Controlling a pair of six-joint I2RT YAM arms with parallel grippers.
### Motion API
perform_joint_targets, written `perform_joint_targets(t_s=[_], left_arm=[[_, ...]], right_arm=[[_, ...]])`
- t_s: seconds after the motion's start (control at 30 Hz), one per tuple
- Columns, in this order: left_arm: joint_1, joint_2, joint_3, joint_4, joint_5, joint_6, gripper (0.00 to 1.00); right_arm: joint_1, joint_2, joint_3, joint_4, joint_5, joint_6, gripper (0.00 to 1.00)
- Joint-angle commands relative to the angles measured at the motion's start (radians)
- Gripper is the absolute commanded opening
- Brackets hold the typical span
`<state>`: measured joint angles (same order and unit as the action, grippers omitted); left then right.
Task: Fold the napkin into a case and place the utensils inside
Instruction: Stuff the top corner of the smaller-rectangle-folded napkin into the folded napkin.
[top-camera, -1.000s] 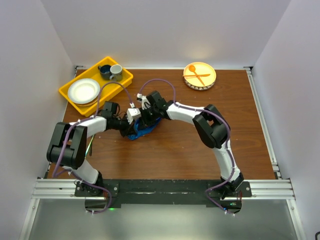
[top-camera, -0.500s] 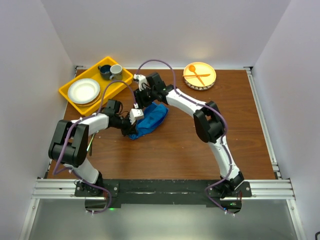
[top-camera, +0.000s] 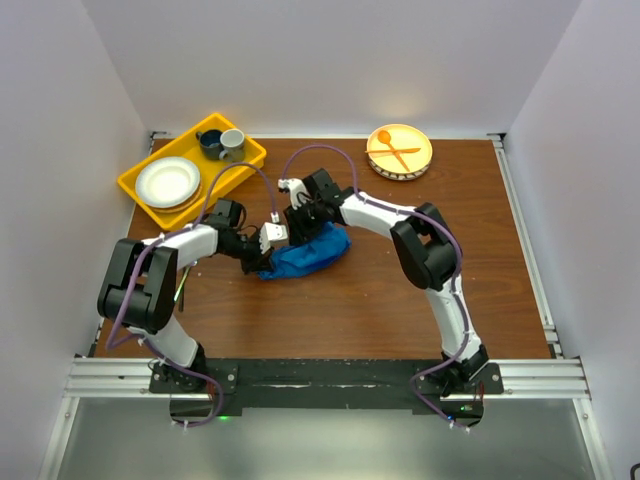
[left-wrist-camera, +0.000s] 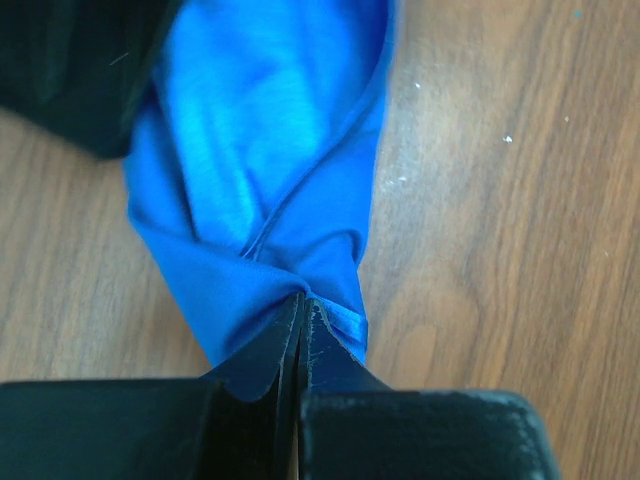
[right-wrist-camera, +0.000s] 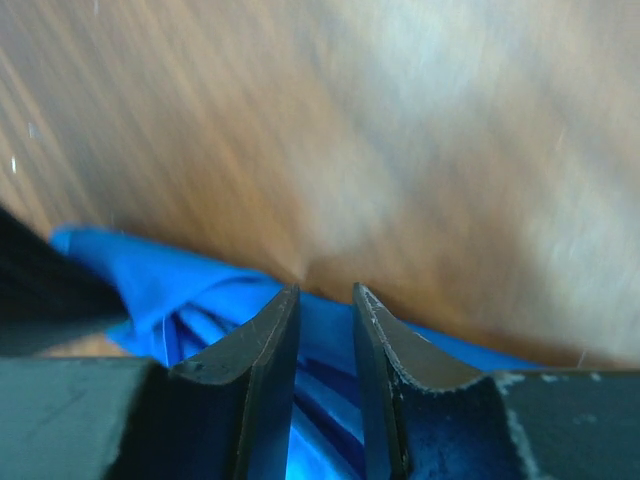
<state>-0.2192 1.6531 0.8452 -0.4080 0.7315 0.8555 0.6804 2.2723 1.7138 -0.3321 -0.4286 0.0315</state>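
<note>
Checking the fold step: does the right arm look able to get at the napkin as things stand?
Probably yes: the right gripper hangs just over the napkin, jaws slightly apart, nothing in the way; the left gripper pinches only one end.

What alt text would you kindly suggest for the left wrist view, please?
The left gripper, shut, pinches the bunched near end of a bright blue napkin, which stretches away across a brown wooden table.
</note>
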Motion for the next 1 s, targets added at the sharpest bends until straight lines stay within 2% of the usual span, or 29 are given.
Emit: perform_joint_targets(t_s=[0.0, 0.1, 0.2, 0.33, 0.53, 0.7, 0.97], left_arm=[[-0.005, 0.062, -0.029, -0.166, -0.130, 0.117, 0.00], [-0.005, 0.074, -0.009, -0.201, -0.121, 0.148, 0.00], [-0.005, 0.099, 0.017, -0.235, -0.110, 0.186, 0.00], [-0.005, 0.114, 0.034, -0.255, -0.103, 0.200, 0.00], [-0.006, 0.117, 0.026, -0.244, -0.084, 0.195, 0.00], [-0.006, 0.106, 0.022, -0.244, -0.073, 0.198, 0.00], [-0.006, 0.105, 0.023, -0.244, -0.070, 0.198, 0.00]], right_arm=[[0.007, -0.094, -0.117, -0.107, 0.013, -0.024, 0.32], [0.005, -0.144, -0.141, -0.120, -0.018, -0.007, 0.34], [-0.008, -0.195, -0.112, -0.131, -0.056, -0.015, 0.42], [-0.042, -0.295, -0.112, -0.171, -0.145, -0.134, 0.54], [-0.044, -0.470, -0.327, -0.157, -0.298, -0.323, 0.67], [-0.019, -0.448, -0.385, -0.216, -0.317, -0.395, 0.69], [0.042, -0.427, -0.470, -0.157, -0.230, -0.429, 0.70]])
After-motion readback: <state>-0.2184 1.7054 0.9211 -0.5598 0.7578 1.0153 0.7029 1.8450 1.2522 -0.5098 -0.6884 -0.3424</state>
